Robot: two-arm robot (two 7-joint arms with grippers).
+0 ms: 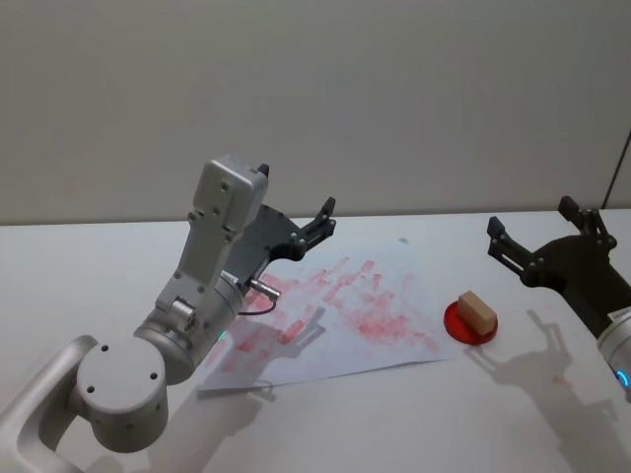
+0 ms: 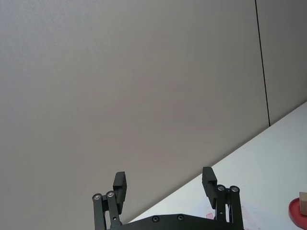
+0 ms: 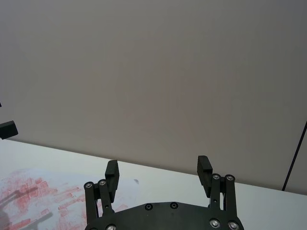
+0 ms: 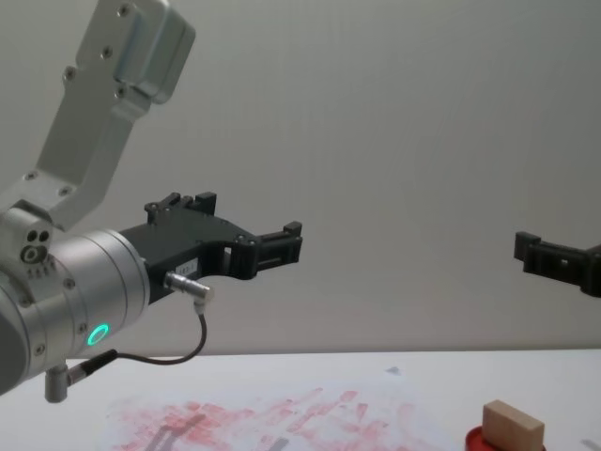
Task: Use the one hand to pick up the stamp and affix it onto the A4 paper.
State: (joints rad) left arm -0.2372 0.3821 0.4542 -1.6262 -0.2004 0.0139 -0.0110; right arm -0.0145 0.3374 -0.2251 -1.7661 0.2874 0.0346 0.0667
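The stamp (image 1: 476, 310) sits on the red ink pad (image 1: 471, 338), just beside the paper's (image 1: 394, 276) right edge on the bench (image 1: 394, 424). The right claw (image 1: 530, 219) hangs raised near it, spread and empty. The left claw (image 1: 320, 222) hangs spread over the paper; its small label is unreadable.

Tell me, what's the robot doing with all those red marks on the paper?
It's meant to stamp the paper, which is already covered in red marks. Right now it holds nothing: both tools are open and up in the air. The left tool hangs over the paper. The right tool hangs on the right side, nearer the stamp. The stamp sits on the red pad on the table, just right of the paper, not yet picked up.
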